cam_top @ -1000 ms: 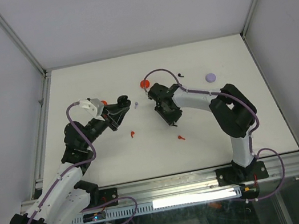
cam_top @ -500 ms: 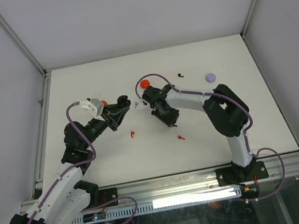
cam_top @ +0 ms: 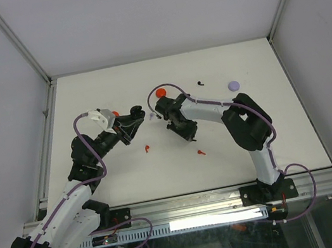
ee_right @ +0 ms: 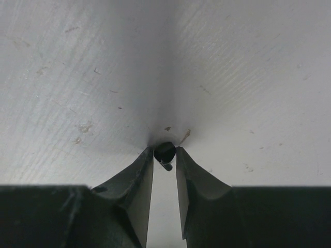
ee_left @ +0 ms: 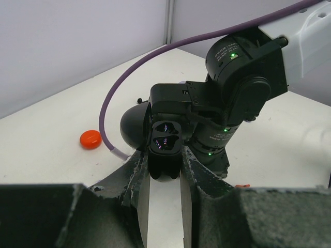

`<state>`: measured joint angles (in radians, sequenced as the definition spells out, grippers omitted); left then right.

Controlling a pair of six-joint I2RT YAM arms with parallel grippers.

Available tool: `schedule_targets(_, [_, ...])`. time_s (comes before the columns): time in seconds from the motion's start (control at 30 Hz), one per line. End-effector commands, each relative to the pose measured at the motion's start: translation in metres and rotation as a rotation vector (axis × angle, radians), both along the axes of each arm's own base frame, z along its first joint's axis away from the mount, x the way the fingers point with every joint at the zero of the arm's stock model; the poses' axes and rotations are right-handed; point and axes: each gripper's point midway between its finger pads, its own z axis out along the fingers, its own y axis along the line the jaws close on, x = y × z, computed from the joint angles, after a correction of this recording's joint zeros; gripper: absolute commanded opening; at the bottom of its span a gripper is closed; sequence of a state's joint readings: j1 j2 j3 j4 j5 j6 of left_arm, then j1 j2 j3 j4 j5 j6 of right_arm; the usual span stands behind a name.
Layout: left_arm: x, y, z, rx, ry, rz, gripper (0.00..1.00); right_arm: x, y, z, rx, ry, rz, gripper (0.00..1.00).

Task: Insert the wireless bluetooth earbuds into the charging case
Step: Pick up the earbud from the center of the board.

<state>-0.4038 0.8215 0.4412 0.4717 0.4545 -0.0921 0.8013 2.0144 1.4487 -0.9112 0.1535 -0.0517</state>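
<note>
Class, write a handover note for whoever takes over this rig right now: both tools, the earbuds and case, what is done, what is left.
Left tool: shut on the open black case.
Right tool: shut on a black earbud, well below the left tool.
Loose on the table: red earbuds, second black earbud.
Done: case and one earbud gripped.
Left: seat that earbud. Whether the case holds any already, I cannot tell.
</note>
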Motion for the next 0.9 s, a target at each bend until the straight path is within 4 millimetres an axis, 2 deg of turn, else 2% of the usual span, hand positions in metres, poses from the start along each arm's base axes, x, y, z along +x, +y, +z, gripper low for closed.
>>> schedule_targets(0.0, [0.000,0.002,0.029,-0.024,-0.093,-0.004,0.01,-0.005,-0.005,-0.020,-0.059,0.042,0.024,0.25])
schedule_targets(0.2, [0.000,0.003,0.029,-0.024,-0.096,0.000,0.01,-0.007,-0.001,-0.013,-0.029,0.045,0.022,0.20])
schedule_targets(0.5, [-0.001,0.005,0.030,-0.026,-0.104,0.005,0.01,0.002,0.016,0.029,0.109,-0.044,0.004,0.18])
schedule_targets(0.67, [-0.003,0.005,0.032,-0.029,-0.117,0.003,0.01,0.010,0.028,0.066,0.218,-0.129,-0.018,0.18])
schedule_targets(0.87, [-0.006,0.005,0.035,-0.042,-0.136,-0.003,0.01,0.020,0.039,0.126,0.385,-0.273,-0.058,0.18])
